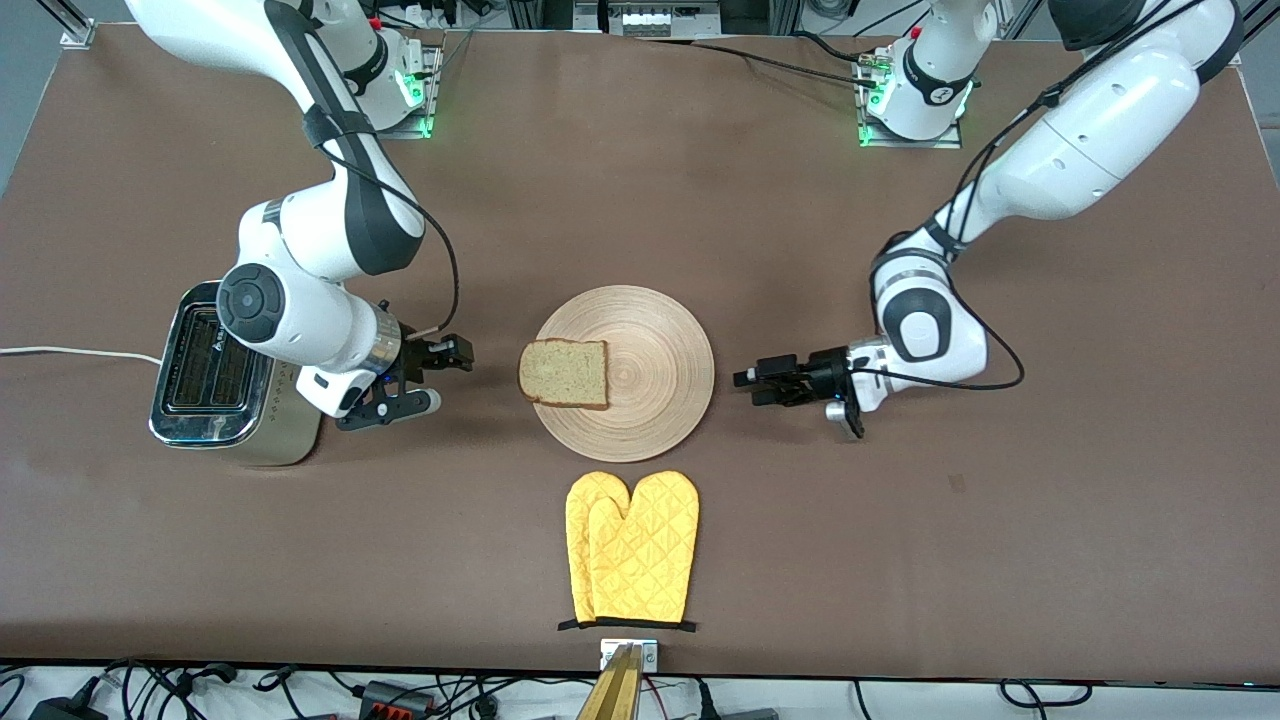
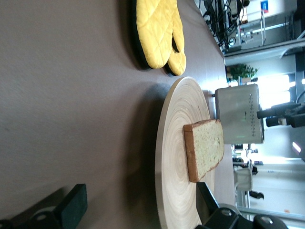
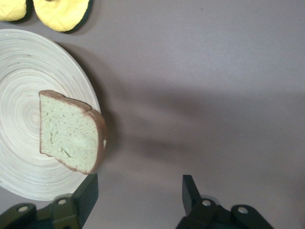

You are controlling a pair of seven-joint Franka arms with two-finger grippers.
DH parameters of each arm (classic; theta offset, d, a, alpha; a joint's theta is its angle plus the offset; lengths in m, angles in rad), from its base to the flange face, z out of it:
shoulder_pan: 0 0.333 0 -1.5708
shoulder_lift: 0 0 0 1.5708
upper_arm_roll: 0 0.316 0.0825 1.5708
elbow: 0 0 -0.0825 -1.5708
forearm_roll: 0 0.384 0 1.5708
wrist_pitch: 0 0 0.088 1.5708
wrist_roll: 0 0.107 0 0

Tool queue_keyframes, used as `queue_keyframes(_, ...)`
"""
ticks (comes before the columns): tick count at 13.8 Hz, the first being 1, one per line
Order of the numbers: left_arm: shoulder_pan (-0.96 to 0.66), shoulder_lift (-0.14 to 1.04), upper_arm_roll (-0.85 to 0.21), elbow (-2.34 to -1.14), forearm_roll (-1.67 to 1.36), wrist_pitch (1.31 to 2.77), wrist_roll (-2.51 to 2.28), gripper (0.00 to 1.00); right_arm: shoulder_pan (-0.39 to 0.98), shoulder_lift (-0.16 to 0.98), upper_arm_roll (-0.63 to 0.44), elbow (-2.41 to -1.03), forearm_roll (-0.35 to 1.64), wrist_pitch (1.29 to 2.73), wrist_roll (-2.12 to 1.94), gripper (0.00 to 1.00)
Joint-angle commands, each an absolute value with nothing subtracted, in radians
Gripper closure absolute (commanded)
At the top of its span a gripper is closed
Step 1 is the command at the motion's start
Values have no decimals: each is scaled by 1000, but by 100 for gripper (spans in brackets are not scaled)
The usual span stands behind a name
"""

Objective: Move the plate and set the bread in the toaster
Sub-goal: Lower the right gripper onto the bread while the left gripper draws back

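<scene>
You see the bread (image 1: 564,373) lying on the wooden plate (image 1: 650,400) mid-table, overhanging its rim toward the toaster (image 1: 215,378), left gripper low beside the plate, right gripper higher, right gripper (image 1: 437,375) and left gripper (image 1: 752,382) fingers spread empty, yellow oven mitts (image 1: 632,545) nearer the camera.

A brown mat (image 1: 640,180) covers the bench edge to edge. Black cables (image 1: 200,690) and power bricks trail over the pale floor (image 1: 1000,700) along its near edge. Grey floor (image 1: 20,90) shows at one corner.
</scene>
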State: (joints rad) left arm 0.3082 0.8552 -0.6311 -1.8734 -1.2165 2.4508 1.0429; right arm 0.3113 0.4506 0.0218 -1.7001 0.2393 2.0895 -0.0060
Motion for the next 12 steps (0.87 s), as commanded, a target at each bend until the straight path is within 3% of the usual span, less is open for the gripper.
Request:
queue_keyframes(1,310,839,-560,-1813,-1067,2329,1040,0,334,489,17,-1697,331,2114,-6,20)
queue_keyframes(7,316,836,-399,-1590,-643,1978,950,0,382,586,17,-1697,374,2232,-5,21)
queue_keyframes(12,316,833,-359,-1370,-381,1682,838,0,422,612,17,-1697,374,2249,52,26)
